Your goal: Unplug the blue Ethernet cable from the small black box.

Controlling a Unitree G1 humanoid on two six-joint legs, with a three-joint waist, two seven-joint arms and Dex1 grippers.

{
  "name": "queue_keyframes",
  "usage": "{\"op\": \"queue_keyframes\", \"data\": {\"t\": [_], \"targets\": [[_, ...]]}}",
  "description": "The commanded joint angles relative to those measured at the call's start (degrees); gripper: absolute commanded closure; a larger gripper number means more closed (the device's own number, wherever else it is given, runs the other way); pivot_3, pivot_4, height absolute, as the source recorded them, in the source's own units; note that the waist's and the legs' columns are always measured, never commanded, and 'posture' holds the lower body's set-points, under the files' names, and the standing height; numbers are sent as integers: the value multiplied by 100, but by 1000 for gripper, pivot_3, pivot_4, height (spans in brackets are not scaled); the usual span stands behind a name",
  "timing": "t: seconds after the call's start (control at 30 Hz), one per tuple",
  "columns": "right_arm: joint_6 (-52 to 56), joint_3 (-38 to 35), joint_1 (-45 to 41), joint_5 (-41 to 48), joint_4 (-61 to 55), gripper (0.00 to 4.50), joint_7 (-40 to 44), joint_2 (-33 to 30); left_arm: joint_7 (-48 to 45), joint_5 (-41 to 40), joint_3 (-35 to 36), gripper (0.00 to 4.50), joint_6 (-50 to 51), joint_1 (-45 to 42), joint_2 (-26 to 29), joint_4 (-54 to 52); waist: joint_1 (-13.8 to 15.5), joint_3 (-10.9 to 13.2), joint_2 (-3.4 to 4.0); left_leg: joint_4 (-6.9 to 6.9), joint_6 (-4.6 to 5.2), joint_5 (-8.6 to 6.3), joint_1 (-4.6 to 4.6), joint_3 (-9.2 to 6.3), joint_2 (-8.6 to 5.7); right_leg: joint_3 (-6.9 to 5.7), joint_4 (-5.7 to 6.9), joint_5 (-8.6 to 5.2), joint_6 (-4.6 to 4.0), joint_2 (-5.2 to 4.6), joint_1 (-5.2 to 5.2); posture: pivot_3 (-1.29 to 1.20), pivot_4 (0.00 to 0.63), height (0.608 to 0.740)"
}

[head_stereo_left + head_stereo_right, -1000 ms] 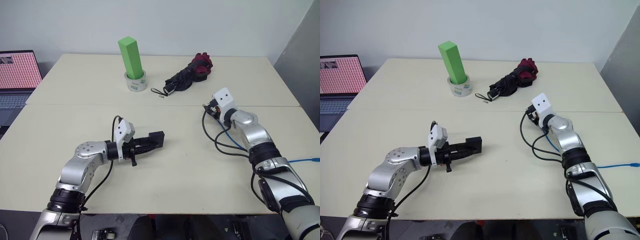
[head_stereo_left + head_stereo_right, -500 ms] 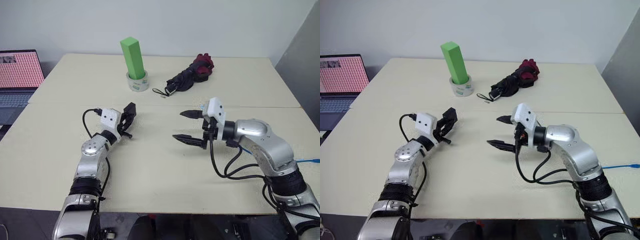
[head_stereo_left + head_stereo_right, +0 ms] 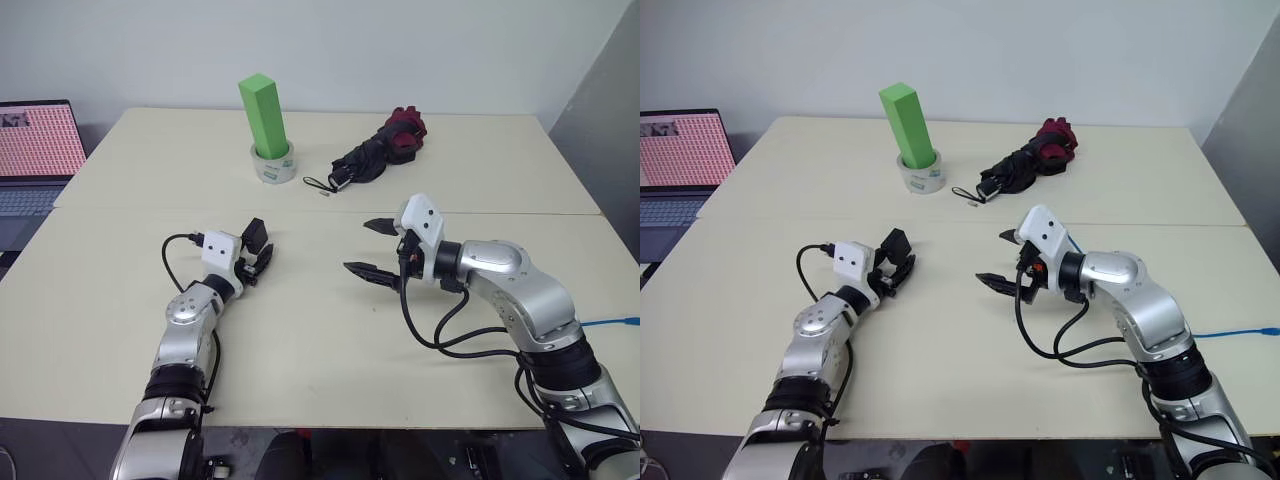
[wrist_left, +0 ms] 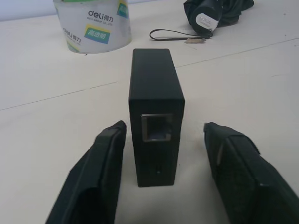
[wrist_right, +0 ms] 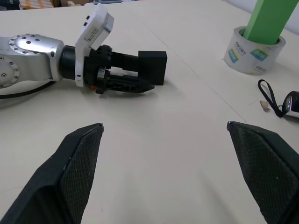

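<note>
Currently, at the far left edge, a laptop (image 3: pixel 35 150) with a lit screen is seen beside the table (image 3: pixel 300 350). Further in, the left gripper (image 3: pixel 258 252) is held low over the table, its fingers (image 4: pixel 93 182) spread apart, with the small black box (image 4: pixel 155 109) standing on the table between them. In the left wrist view a gap is seen on each side of the box, so it is judged released rather than gripped. The port on the box's near face is seen empty; no plug is seated in it.

Behind, a green block (image 3: pixel 262 115) stands upright inside a roll of tape (image 3: pixel 271 163). To its right a folded black-and-red umbrella (image 3: pixel 378 150) lies on the far half of the table, its wrist strap trailing toward the tape.

Right of centre, the right gripper (image 3: pixel 372 248) is held above the table, pointed toward the left gripper, with its jaws wide apart and nothing between them. At the far right, a short stretch of the blue Ethernet cable (image 3: pixel 608 322) is seen lying on the table, well apart from the box; the rest of its run is hidden by the right arm.

The unplugging is judged done: port empty, cable and box separated, both grippers unloaded. Nothing further is seen to be outstanding beyond withdrawal of the arms.
</note>
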Motion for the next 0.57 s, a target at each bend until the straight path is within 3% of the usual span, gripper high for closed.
{"op": "queue_keyframes", "data": {"t": [0.03,0.23,0.4,0.57], "targets": [[4,-434,236,76,-352,16,-261,5,-81,-20,90,1077,798,750,485,-1566,-10,0,0,-3,0,0,0,-1,2,-1,0,0,0,1,0,0,150,740],[-213,-1138,1150,-31,-697,16,-435,-427,-483,-505,349,1077,2120,1414,1294,-3317,74,0,-3,0,1,-1,-4,-11,-4,-4,-6,0,0,-2,8,0,150,740],[-162,-1834,1852,41,-810,16,-569,-726,-759,-811,646,1077,2614,1383,1777,-3744,51,0,-2,0,19,-11,14,-12,-6,-3,-12,0,0,-1,32,0,150,740],[-124,-2115,2083,73,-810,16,-660,-814,-942,-1045,715,1077,2772,1423,1807,-3996,40,1,-1,-4,17,-9,13,-12,-4,-4,-12,0,0,2,29,0,150,740]]}}
